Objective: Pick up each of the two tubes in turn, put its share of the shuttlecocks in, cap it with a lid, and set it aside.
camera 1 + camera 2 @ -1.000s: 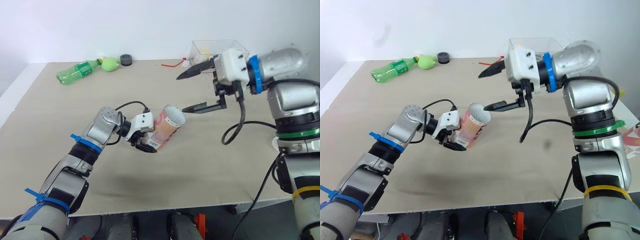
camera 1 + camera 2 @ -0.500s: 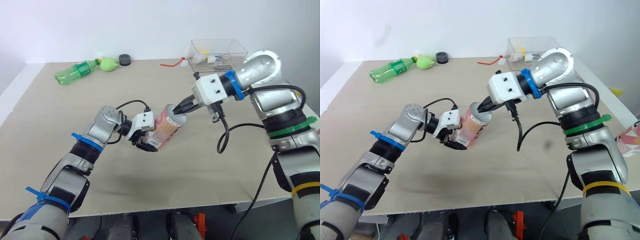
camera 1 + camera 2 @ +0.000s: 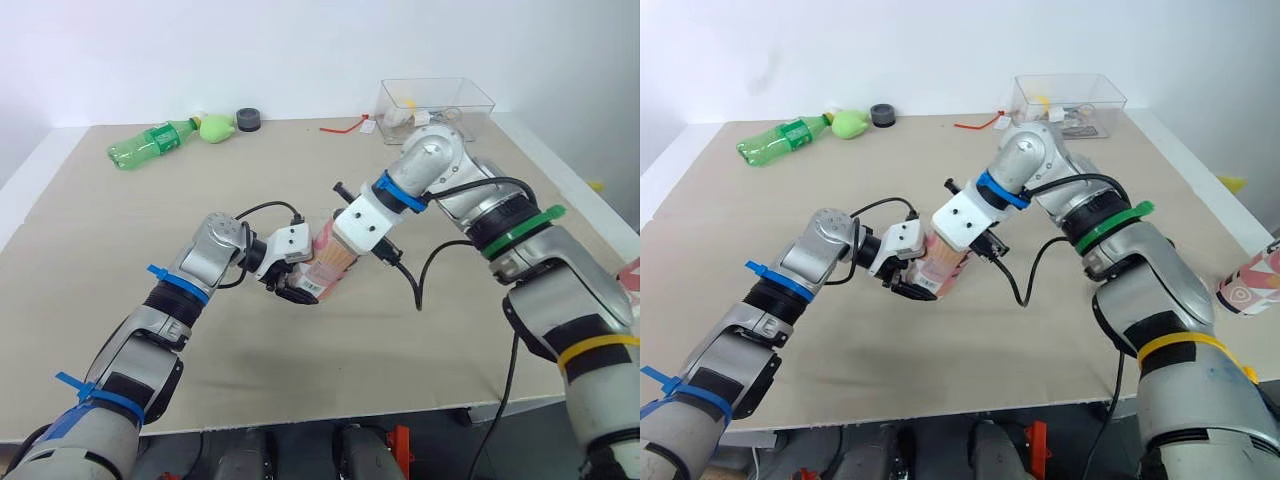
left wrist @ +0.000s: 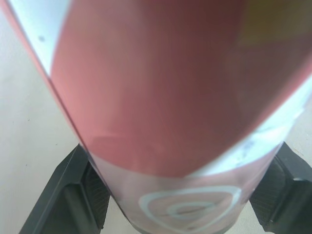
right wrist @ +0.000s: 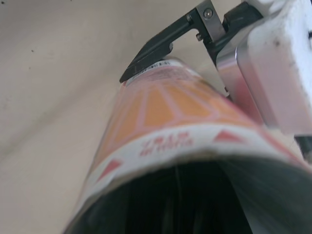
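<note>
While the left gripper [image 3: 303, 283] is clamped on the tube [image 3: 330, 268], the tube sits above the middle of the worktop [image 3: 400, 340], tilted, with its open mouth raised toward the far right corner. The left wrist view shows the two black fingers [image 4: 73, 195] pressed against opposite sides of the tube's pink lower body, one on each side.

The right gripper [image 3: 352, 235] meets the tube at its open mouth. This pincer is shut. In the right wrist view, the mouth of the tube lies directly in front of the camera and its interior is dark. The same view shows one black finger [image 5: 161, 46] of the left gripper lying against the tube's orange wall.

A second tube [image 3: 1246, 288], pink with a white spiral mark, is on the worktop, near its right edge.

Along the far edge:
- A green bottle [image 3: 150, 143] lies on its side near the far left corner.
- A yellow-green object [image 3: 219, 127] is just beside the bottle's neck.
- A black round lid [image 3: 250, 120] is just beside that object.
- A thin red item [image 3: 343, 127] lies near the middle of the far edge.
- A clear box [image 3: 437, 97] stands at the far right corner. It holds small white and yellow items, too small to identify.
</note>
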`<state>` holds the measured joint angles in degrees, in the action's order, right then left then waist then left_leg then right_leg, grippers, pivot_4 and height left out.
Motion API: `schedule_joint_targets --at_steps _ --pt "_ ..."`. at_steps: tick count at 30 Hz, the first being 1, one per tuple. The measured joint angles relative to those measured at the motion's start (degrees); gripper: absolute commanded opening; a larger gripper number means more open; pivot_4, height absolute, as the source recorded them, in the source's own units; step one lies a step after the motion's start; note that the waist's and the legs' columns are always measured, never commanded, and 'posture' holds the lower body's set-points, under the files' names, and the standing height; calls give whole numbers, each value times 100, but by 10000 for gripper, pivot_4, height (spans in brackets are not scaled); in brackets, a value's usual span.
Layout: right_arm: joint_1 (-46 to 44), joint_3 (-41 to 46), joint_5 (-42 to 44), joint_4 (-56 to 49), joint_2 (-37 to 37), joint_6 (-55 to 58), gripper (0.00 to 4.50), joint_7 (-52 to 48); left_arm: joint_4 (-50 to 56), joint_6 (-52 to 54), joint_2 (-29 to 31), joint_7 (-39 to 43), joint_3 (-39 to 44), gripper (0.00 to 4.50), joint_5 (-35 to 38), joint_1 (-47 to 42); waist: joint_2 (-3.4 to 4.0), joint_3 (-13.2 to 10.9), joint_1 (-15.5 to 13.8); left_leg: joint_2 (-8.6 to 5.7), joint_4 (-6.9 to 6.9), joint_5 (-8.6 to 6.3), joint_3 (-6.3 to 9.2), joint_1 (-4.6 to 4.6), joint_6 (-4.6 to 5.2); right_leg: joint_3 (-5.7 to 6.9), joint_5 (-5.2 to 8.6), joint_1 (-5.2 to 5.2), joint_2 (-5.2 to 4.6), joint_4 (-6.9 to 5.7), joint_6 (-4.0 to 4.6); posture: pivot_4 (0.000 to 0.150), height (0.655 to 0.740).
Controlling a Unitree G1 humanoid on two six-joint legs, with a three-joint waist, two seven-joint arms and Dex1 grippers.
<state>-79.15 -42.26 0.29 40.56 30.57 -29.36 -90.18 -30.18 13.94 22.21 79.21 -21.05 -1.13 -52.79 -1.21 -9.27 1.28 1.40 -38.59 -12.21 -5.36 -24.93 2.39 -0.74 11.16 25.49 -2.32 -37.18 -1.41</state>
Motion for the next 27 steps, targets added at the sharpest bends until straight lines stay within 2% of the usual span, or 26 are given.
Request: schedule_joint_targets --at_steps 7,12,16,19,22,27 --pt "-51 -3 -46 320 -114 -306 261 -1 2 35 57 -19 0 31532 -2 20 0 0 5 24 2 5 -5 27 -8 -2 0 -13 22 -10 17 1500 7400" --pt "-48 -9 226 296 -11 -88 261 -5 43 34 59 -13 9 31532 17 38 0 0 3 25 3 6 -3 23 -10 -2 1 -9 24 -15 25 1500 7400" --pt "-47 235 1098 -59 455 759 261 -5 72 12 41 -24 29 31532 81 85 1 -3 0 18 4 4 -2 9 -12 -1 1 -1 12 -10 25 1500 7400" --pt "-108 616 1354 -275 954 1338 261 -6 92 -53 18 -94 63 31532 126 158 1 -3 -11 14 4 2 0 3 -14 3 1 1 6 -4 24 1500 7400" --pt "-128 1400 1781 -550 1522 2410 261 -7 90 -163 -1 -213 118 31532 164 241 1 -3 -14 12 5 0 1 0 -13 4 1 2 -1 4 24 1500 7400" --pt "295 2620 2429 -1332 1768 3975 261 241 -133 -571 -284 -740 353 31532 186 385 -1 -1 -20 17 4 1 4 1 -13 13 -5 -1 -22 4 33 1500 7400"
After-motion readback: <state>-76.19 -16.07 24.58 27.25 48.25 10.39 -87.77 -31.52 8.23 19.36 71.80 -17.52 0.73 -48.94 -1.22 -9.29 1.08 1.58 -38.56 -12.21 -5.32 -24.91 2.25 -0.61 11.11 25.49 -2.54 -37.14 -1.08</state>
